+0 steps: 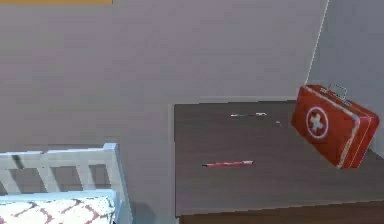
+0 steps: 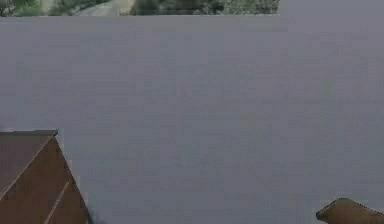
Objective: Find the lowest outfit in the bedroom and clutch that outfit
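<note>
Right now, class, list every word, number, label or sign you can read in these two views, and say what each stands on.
Words or numbers: none can be read.
Sign without text: a white cross in a ring, on the front of the red case, which stands on the dark table.

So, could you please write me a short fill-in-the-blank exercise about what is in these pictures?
1. The case with the white cross on it is ___ in colour.
2. It stands on the dark brown tabletop, toward the forward view's ___ side.
3. The bed frame at the forward view's lower left is ___.

Missing words: red; right; white.
</note>
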Controlling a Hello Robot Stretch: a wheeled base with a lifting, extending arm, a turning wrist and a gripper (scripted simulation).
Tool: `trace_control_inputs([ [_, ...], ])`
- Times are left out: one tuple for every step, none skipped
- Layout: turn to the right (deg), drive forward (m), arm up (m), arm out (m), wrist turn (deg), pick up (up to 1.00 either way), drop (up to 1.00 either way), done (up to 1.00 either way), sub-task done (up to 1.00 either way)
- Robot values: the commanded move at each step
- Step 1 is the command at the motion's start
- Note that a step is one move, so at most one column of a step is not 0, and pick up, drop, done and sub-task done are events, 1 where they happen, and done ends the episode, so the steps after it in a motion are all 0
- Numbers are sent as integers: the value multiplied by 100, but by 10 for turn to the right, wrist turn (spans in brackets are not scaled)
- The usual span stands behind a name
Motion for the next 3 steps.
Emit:
trace_control_inputs([
  [-180,0,0,0,0,0,0,0,0],
  [0,10,0,0,0,0,0,0,0],
  [450,0,0,0,0,0,0,0,0],
])
